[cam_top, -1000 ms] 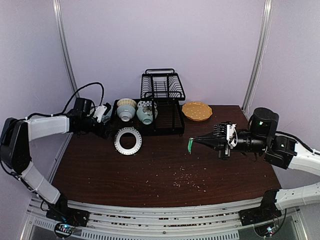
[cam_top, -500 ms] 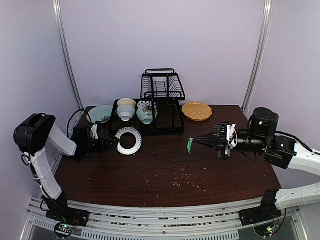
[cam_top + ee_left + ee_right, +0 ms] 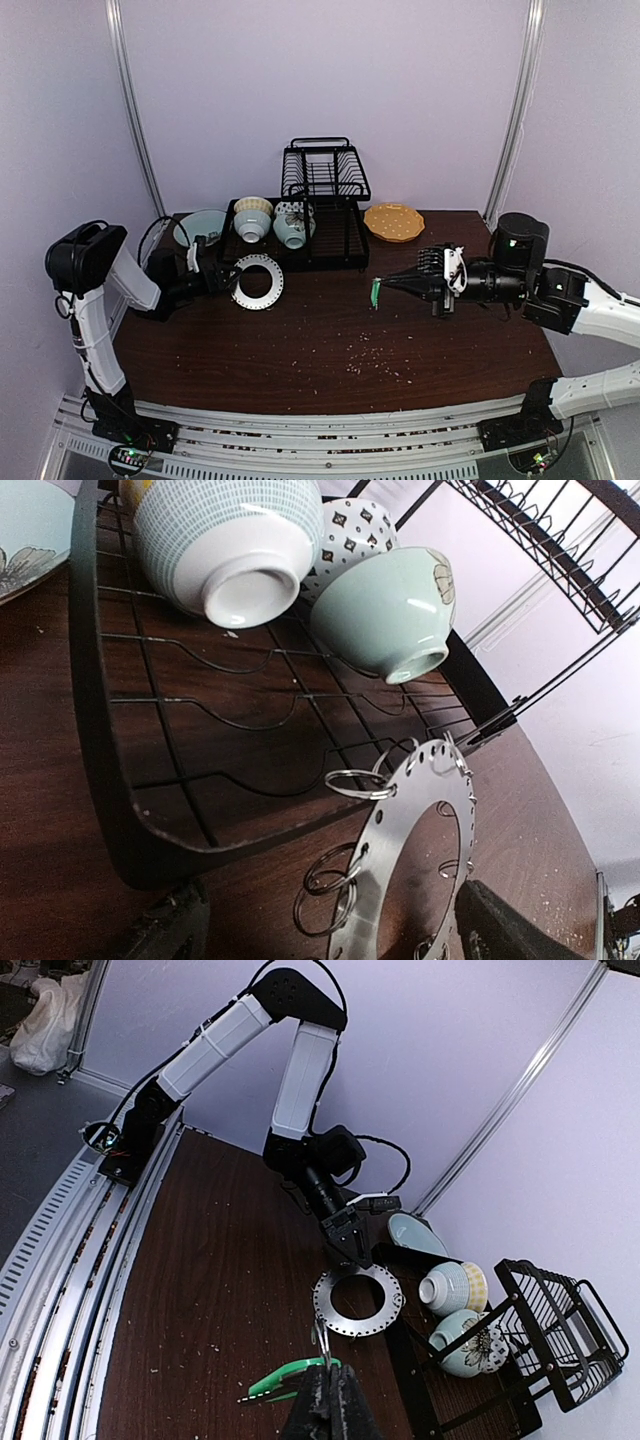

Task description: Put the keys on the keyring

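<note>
Top external view: keyring [image 3: 257, 281] and green key [image 3: 376, 291] in front of a dish rack [image 3: 325, 190].
Keyring lies before the rack's left end, left gripper [image 3: 222, 279] spread wide at its edge; right gripper [image 3: 385, 285] pinches the key before the rack's right corner.

I'm driving a robot lab test cell, not a real kitchen: plain lilac panels [image 3: 330, 80], metal corner posts [image 3: 518, 110], a slotted mounting rail [image 3: 330, 425] fronting my dark table [image 3: 330, 340] (only the dish rack [image 3: 325, 175] and bowls [image 3: 253, 222] look homely).
</note>
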Available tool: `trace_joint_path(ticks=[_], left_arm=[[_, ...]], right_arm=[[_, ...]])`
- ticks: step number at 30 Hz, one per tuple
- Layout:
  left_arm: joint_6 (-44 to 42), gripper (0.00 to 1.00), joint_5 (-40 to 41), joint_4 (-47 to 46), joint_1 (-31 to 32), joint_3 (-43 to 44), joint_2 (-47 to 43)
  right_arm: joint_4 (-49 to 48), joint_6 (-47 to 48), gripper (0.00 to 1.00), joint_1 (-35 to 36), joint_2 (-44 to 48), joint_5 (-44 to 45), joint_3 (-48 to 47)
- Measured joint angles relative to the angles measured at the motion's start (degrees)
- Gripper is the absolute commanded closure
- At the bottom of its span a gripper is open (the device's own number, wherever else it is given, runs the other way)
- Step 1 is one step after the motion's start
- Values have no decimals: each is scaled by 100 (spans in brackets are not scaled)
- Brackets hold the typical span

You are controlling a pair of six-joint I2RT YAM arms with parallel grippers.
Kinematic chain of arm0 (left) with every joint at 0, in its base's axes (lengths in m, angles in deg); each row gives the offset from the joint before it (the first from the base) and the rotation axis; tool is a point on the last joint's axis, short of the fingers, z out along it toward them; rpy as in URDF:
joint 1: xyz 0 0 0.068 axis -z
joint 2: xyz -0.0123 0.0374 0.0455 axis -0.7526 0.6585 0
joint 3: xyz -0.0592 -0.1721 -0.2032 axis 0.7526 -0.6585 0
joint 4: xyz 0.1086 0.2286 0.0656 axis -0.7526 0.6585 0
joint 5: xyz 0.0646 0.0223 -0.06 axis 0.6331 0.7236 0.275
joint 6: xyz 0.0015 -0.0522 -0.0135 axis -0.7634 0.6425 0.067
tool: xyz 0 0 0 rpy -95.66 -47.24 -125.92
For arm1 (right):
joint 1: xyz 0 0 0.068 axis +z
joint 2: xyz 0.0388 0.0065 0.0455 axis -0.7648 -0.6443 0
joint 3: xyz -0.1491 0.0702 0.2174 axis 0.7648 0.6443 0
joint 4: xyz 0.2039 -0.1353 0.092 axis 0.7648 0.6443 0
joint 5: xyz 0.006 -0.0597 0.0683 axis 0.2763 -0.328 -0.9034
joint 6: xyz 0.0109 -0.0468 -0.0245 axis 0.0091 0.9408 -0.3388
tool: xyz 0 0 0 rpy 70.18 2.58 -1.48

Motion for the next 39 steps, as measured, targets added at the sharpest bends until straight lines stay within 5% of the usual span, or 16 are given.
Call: trace_joint_path(ticks=[9, 18, 30, 33, 39], left_arm=[[-28, 36, -269, -15, 177, 267, 260], [-31, 100, -518, -72, 251, 352, 448], [212, 100, -804, -271, 417, -590, -994], [-299, 100, -660, 1047, 822, -431, -2022], [-1921, 100, -271, 4793, 2013, 1309, -3720]], right_arm=[[39, 7, 100, 0, -22, 2, -4], [103, 85, 100, 0, -22, 11, -13], [238, 109, 100, 0, -22, 66, -129], [420, 144, 100, 0, -44, 177, -352], [754, 426, 100, 0, -201, 645, -957]])
